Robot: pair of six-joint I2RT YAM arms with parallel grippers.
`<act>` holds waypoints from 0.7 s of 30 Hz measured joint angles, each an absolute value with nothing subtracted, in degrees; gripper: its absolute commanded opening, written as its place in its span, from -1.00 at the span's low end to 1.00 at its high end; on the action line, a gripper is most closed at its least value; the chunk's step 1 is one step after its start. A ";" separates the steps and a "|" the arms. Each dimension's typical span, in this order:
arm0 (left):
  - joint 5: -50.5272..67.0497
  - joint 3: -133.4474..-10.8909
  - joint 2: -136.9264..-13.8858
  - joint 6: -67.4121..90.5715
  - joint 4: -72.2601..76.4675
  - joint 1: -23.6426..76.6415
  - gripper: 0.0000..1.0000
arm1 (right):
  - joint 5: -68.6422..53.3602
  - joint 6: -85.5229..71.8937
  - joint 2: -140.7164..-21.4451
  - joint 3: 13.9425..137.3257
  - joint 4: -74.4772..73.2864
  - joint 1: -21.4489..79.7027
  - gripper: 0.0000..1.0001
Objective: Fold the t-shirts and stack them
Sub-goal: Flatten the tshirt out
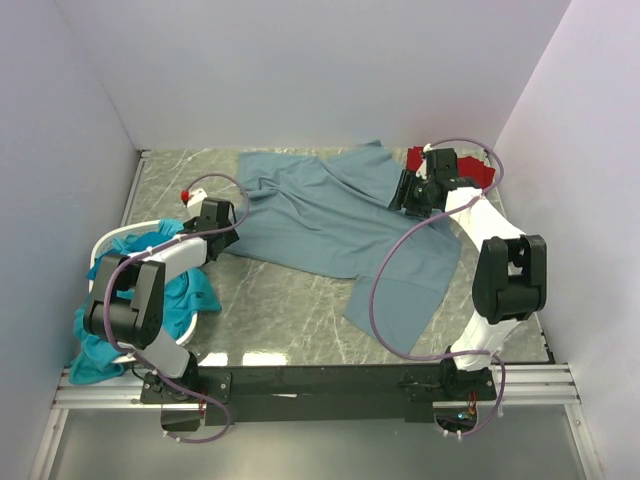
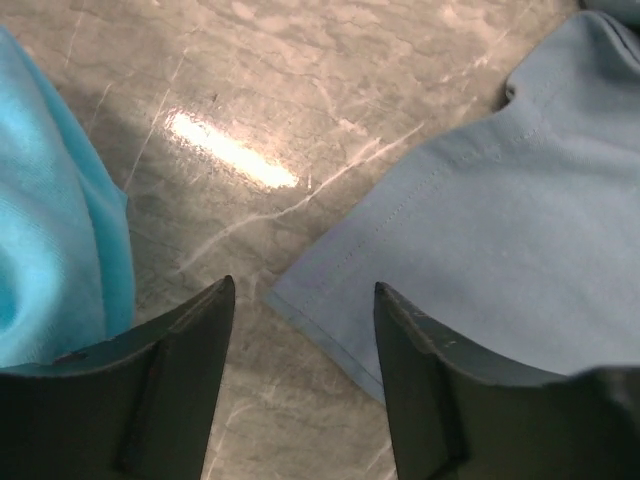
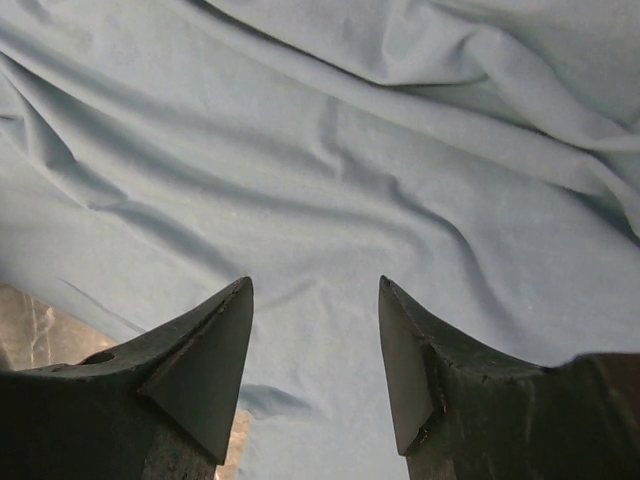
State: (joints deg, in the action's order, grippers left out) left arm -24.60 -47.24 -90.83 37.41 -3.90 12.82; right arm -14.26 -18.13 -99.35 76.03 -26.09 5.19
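The large slate-blue t-shirt (image 1: 330, 215) lies spread and wrinkled across the middle of the marble table. My left gripper (image 1: 220, 239) is at its left edge. In the left wrist view the left gripper (image 2: 305, 290) is open, and a hemmed corner of the slate-blue t-shirt (image 2: 480, 220) lies between the fingertips. My right gripper (image 1: 398, 198) hovers over the shirt's right part. The right gripper (image 3: 315, 285) is open there above the blue cloth (image 3: 330, 150), holding nothing. A red t-shirt (image 1: 482, 172) sits at the back right, partly hidden by the right arm. Teal t-shirts (image 1: 195, 290) fill the basket on the left.
A white basket (image 1: 103, 248) stands at the left edge with teal cloth (image 2: 50, 230) spilling over its front. A small red object (image 1: 186, 194) sits on the white mount of the left gripper. White walls close in the back and both sides.
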 measured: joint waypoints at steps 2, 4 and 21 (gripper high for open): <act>-24.25 -47.24 -90.96 37.91 -3.88 12.43 0.18 | -14.26 -18.13 -99.13 75.68 -26.20 5.19 0.20; -23.79 -47.24 -91.46 38.54 -3.81 12.10 0.14 | -14.26 -18.13 -99.13 75.68 -26.06 5.19 0.20; -21.71 -46.61 -94.15 40.62 -3.57 11.07 -0.18 | -14.26 -18.15 -99.13 75.68 -26.09 5.19 0.20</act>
State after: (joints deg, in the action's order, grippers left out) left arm -21.71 -46.61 -94.15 40.62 -3.57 11.07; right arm -14.26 -18.15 -99.13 75.68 -26.09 5.19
